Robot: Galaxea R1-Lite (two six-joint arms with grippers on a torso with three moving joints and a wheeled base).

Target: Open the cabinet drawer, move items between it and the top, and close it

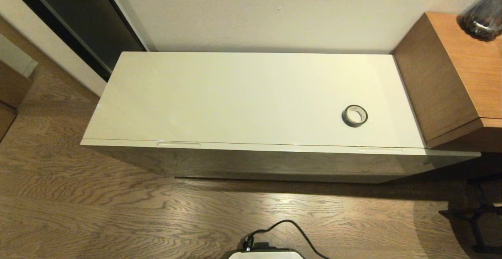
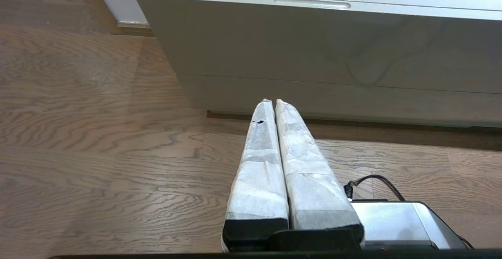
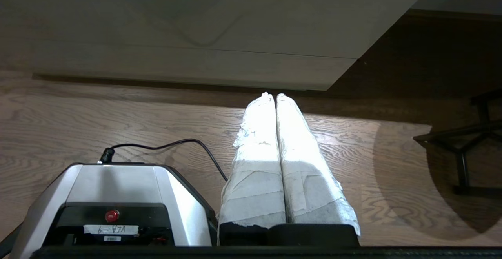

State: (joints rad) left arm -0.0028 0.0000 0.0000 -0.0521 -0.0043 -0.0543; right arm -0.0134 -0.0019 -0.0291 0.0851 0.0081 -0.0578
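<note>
The cabinet drawer (image 1: 274,161) is closed, its grey-beige front flush under the top (image 1: 235,98). Two slot handles show along its upper edge, one at the left (image 1: 178,144) and one at the right (image 1: 378,149). A small black tape roll (image 1: 355,115) lies on the top toward the right end. The packet and the slippers are out of view. My left gripper (image 2: 271,101) is shut and empty, held low over the floor in front of the drawer (image 2: 313,43), below its left handle (image 2: 311,3). My right gripper (image 3: 271,94) is shut and empty, low before the cabinet's right end (image 3: 219,23).
A taller brown wooden unit (image 1: 451,74) adjoins the cabinet on the right, with a dark glass vase (image 1: 484,15) on it. A black metal stand (image 1: 476,219) is on the floor at right. My base and its cable (image 1: 274,239) sit at the front.
</note>
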